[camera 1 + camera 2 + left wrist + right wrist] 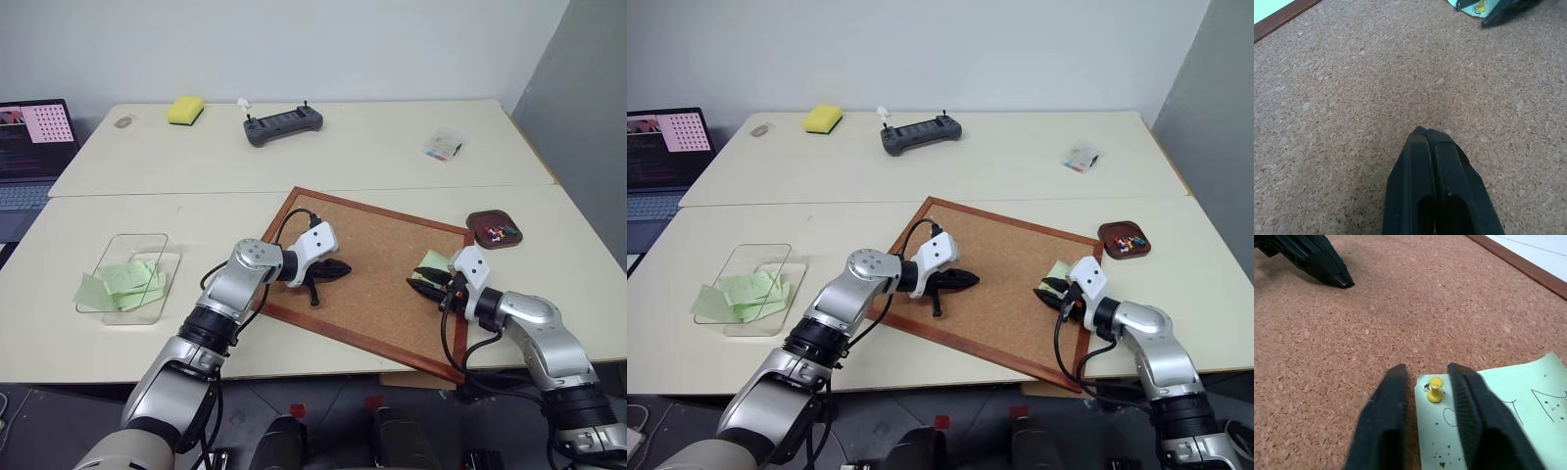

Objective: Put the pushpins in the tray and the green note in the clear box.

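Fingers of the right gripper [1425, 382] spread a little, one on each side of a yellow pushpin [1435, 389], not seen to touch it; no grip visible. Pin stuck through the near corner of a green note [1498, 416], head tipped toward the camera, shaft running into the paper. Note flat on the corkboard [382, 264], pen marks on it, one finger over its edge, the other on bare cork. Set near the board's right side, close to the wooden frame.

Fingers of the left gripper [1426, 133] pressed together, holding nothing, tips low over bare cork mid-board, aimed across toward the right gripper, well apart from it.

Just past the board's right corner, on the table [392, 147]: the small dark tray [494, 230] with several coloured pushpins inside. On the table's left: the clear box [132, 274], more green notes in it, one sticking out over the side. Farther back: a yellow sponge [185, 110], a dark handheld controller [283, 125], a tiny clear case of coloured bits [444, 147]. Laptop [34, 147] at the far left edge.
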### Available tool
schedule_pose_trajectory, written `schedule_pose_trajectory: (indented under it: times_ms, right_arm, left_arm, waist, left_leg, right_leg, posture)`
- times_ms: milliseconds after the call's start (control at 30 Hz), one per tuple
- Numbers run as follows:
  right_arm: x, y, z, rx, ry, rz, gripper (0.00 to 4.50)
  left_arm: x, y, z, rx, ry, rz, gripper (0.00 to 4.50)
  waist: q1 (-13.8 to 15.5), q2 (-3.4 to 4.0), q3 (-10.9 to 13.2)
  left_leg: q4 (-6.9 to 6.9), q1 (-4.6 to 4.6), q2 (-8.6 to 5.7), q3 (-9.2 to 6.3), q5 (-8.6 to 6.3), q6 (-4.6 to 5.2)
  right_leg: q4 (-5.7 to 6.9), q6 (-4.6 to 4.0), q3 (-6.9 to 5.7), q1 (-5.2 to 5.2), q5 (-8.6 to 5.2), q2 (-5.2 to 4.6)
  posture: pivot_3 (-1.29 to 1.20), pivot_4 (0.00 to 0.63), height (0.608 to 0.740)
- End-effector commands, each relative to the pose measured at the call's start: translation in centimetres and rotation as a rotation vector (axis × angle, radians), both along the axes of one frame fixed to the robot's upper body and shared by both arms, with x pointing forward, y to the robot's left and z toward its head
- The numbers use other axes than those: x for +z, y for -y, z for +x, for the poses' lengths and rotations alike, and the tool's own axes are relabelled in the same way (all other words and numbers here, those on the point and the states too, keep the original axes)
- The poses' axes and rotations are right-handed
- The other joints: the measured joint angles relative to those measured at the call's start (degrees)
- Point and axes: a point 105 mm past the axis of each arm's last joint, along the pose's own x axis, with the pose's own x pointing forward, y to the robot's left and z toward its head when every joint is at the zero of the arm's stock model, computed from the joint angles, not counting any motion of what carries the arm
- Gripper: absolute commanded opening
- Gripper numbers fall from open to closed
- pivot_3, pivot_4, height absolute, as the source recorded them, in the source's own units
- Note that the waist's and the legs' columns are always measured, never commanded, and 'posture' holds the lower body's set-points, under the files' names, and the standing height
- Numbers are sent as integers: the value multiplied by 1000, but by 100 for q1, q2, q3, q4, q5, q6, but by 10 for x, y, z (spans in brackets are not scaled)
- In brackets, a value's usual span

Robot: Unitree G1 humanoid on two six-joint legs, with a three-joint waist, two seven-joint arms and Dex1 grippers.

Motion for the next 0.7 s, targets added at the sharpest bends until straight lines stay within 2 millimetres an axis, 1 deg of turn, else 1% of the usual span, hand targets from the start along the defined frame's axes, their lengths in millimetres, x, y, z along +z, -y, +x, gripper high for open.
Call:
schedule_pose_trajectory:
  times_ms: [33,67,100,167,300,467,533,700]
  right_arm:
    - [14,-1,4,5,57,10,382]
    - [14,-2,4,6,56,11,119]
    - [14,-2,4,7,55,13,47]
    - [16,-3,3,9,54,25,47]
    - [26,-7,3,17,74,43,47]
    - [60,-15,4,52,143,88,47]
    - [71,-19,4,62,152,112,47]
    - [79,-22,3,62,152,137,47]
  left_arm:
    - [-21,-8,-6,20,-72,58,0]
    - [-21,-8,-6,20,-72,58,0]
    - [-21,-8,-6,19,-74,57,0]
    - [-21,-7,-8,16,-77,55,0]
    - [-21,-7,-8,16,-78,56,0]
    - [-22,-7,-8,14,-79,59,0]
    - [-22,-8,-8,13,-81,62,0]
    - [-24,-5,-8,8,-84,63,0]
  waist:
    - [0,0,0]
    - [0,0,0]
    - [0,0,0]
    - [-2,0,0]
    - [-4,0,0]
    - [-5,0,0]
    - [-10,1,1]
    - [5,-3,-3]
  left_leg:
    - [0,0,0,-1,0,0]
    - [0,0,0,0,0,0]
    - [0,0,0,0,0,0]
    - [0,0,0,0,0,0]
    - [0,0,0,0,0,0]
    - [0,-2,1,-1,0,0]
    - [0,-3,1,1,0,0]
    - [1,-2,2,-8,0,0]
  right_leg:
    - [0,0,-1,0,0,0]
    - [0,0,-1,0,0,0]
    - [0,0,0,0,0,0]
    - [0,0,0,0,0,0]
    - [0,0,0,0,0,0]
    - [0,0,1,-3,0,0]
    - [1,0,3,-6,0,0]
    - [1,0,-6,0,0,0]
  posture:
    - [0,150,740]
    - [0,150,740]
    - [0,150,740]
    - [0,150,740]
    - [0,150,740]
    - [0,150,740]
    - [0,150,740]
    - [0,150,740]
